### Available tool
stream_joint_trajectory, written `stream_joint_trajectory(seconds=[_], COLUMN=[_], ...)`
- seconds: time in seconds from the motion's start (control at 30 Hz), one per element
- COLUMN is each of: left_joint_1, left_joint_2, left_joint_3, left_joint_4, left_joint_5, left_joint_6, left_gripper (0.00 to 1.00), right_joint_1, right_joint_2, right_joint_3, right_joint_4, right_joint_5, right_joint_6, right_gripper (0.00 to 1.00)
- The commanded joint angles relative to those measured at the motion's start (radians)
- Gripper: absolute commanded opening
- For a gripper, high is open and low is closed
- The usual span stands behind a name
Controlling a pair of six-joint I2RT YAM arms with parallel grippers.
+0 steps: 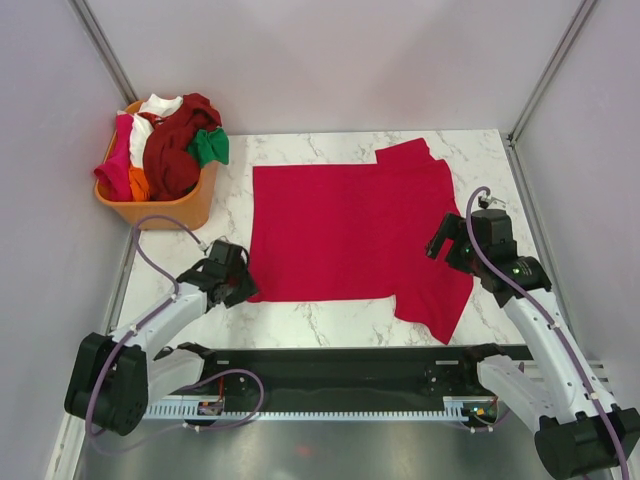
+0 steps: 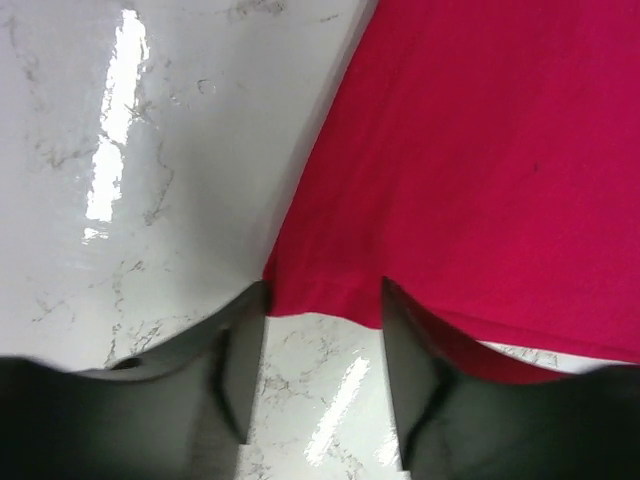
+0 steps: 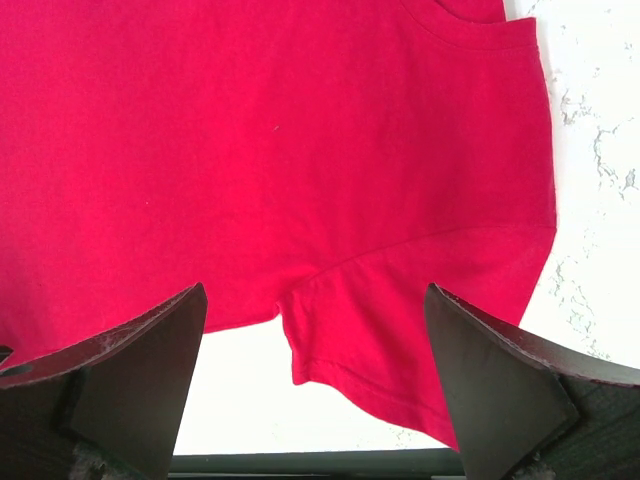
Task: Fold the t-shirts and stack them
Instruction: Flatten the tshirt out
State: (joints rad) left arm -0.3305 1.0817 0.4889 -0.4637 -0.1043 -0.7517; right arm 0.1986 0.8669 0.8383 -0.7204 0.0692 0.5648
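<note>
A crimson red t-shirt [image 1: 350,230] lies spread flat on the marble table, its sleeves at the right. My left gripper [image 1: 236,283] is open at the shirt's near left hem corner [image 2: 300,290], jaws low over the table with the corner between the tips. My right gripper [image 1: 448,250] is open above the near sleeve [image 3: 400,320] and holds nothing. More t-shirts, magenta, white, maroon, orange and green, are heaped in the orange basket [image 1: 165,212] at the back left.
A black rail [image 1: 340,365] runs along the table's near edge in front of the shirt. Grey walls close in the left, right and back sides.
</note>
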Motion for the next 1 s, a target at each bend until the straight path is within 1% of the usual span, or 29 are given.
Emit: stream_joint_trajectory(seconds=[0.0, 0.03, 0.07, 0.1, 0.17, 0.23, 0.3, 0.33, 0.37, 0.43, 0.47, 0.53, 0.57, 0.6, 0.63, 0.67, 0.73, 0.8, 0.83, 0.87, 0.97], left_joint_1=[0.002, 0.002, 0.002, 0.002, 0.002, 0.002, 0.002, 0.002, 0.002, 0.002, 0.002, 0.002, 0.002, 0.002, 0.002, 0.002, 0.002, 0.002, 0.002, 0.002, 0.002], left_joint_2=[0.024, 0.027, 0.027, 0.026, 0.027, 0.023, 0.018, 0.012, 0.009, 0.000, -0.003, -0.012, -0.023, -0.026, -0.029, -0.035, -0.039, -0.039, -0.039, -0.039, -0.035], left_joint_3=[-0.010, -0.012, -0.010, -0.009, -0.007, -0.004, -0.006, -0.007, -0.009, -0.010, -0.012, -0.018, -0.019, -0.024, -0.024, -0.027, -0.029, -0.029, -0.029, -0.030, -0.029], left_joint_4=[0.076, 0.088, 0.091, 0.092, 0.097, 0.097, 0.097, 0.100, 0.103, 0.105, 0.106, 0.111, 0.112, 0.115, 0.119, 0.120, 0.125, 0.125, 0.126, 0.126, 0.129], left_joint_5=[-0.014, -0.008, -0.006, 0.000, 0.005, 0.009, 0.006, 0.003, 0.003, 0.003, 0.003, 0.005, 0.006, 0.012, 0.012, 0.015, 0.018, 0.020, 0.021, 0.023, 0.028], left_joint_6=[-0.021, -0.009, -0.006, -0.003, 0.006, 0.014, 0.018, 0.021, 0.023, 0.025, 0.026, 0.031, 0.031, 0.032, 0.034, 0.035, 0.038, 0.038, 0.038, 0.040, 0.041], left_gripper=[0.47, 0.40, 0.30, 0.24, 0.08, 0.02, 0.02, 0.02, 0.02, 0.02, 0.02, 0.02, 0.02, 0.02, 0.02, 0.02, 0.02, 0.02, 0.02, 0.02, 0.02], right_joint_1=[0.002, 0.002, 0.001, 0.002, -0.004, -0.008, -0.019, -0.045, -0.060, -0.080, -0.079, -0.062, -0.056, -0.051, -0.030, -0.016, 0.024, 0.045, 0.050, 0.051, 0.050], right_joint_2=[0.000, 0.004, 0.010, 0.021, 0.061, 0.072, 0.048, 0.037, 0.026, 0.021, 0.026, 0.005, -0.009, -0.043, -0.064, -0.080, -0.075, -0.040, -0.032, -0.029, -0.006], right_joint_3=[-0.005, -0.014, -0.025, -0.037, -0.039, -0.036, -0.039, -0.044, -0.051, -0.088, -0.093, -0.108, -0.154, -0.191, -0.240, -0.336, -0.384, -0.400, -0.400, -0.393, -0.366], right_joint_4=[-0.001, 0.001, -0.001, -0.007, -0.027, -0.051, -0.077, -0.091, -0.102, -0.105, -0.150, -0.197, -0.223, -0.211, -0.180, -0.116, -0.103, -0.129, -0.134, -0.142, -0.145], right_joint_5=[0.018, 0.014, 0.012, 0.017, 0.030, 0.034, 0.041, 0.031, -0.061, -0.191, -0.219, -0.200, -0.222, -0.259, -0.305, -0.348, -0.329, -0.261, -0.241, -0.224, -0.154], right_joint_6=[0.001, 0.007, 0.013, 0.020, 0.023, 0.047, 0.095, 0.172, 0.202, 0.236, 0.239, 0.248, 0.280, 0.302, 0.331, 0.386, 0.405, 0.388, 0.385, 0.379, 0.365], right_gripper=[0.98, 0.98, 0.98, 0.98, 0.98, 0.98, 0.98, 0.98, 0.98, 0.98, 0.98, 0.98, 0.98, 0.98, 0.97, 0.95, 0.92, 0.87, 0.87, 0.82, 0.82])
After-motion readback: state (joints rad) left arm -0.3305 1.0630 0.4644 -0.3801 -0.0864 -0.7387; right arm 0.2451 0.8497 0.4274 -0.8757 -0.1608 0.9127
